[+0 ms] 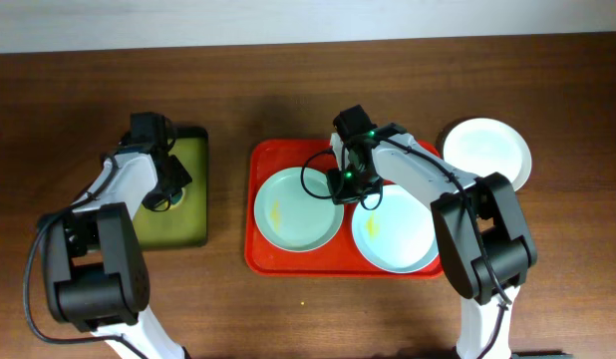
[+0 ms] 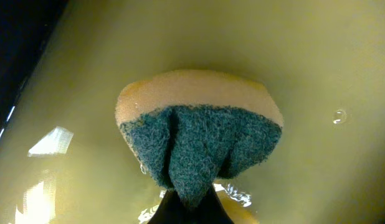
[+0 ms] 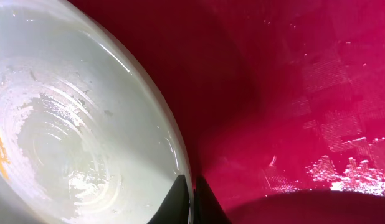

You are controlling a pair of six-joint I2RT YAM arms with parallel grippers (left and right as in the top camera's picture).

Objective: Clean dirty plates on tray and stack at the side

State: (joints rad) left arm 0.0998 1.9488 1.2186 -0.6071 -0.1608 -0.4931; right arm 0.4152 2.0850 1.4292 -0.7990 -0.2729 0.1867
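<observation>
Tray: red tray (image 1: 263, 254) in the middle of the wooden table (image 1: 547, 269), its long side running left to right.
Pale green plate: pale green plate (image 1: 293, 214) lies flat in the left half of the red tray, with a small yellow smear left of its centre; the right wrist view shows its inside wet and streaked (image 3: 68, 137).
Pale blue plate: pale blue plate (image 1: 398, 239) lies flat in the right half of the tray, just beside the green one, with a small yellow mark on it.
White plate: white plate (image 1: 492, 150) sits on the table off the tray's right end, near its far corner.
Right gripper: right gripper (image 3: 191, 194) is low at the green plate's right edge (image 1: 348, 181), jaws drawn narrow, with the rim running between the two fingertips and bare red tray floor on the outer side.
Left gripper: left gripper (image 2: 187, 210) is over the black-rimmed tray (image 1: 198, 234) with the yellow-green inside, well left of the red tray, jaws pinched on a sponge.
Sponge: sponge (image 2: 199, 130) is yellow foam with a green scouring face, creased where it is pinched, over the wet yellow-green floor.
</observation>
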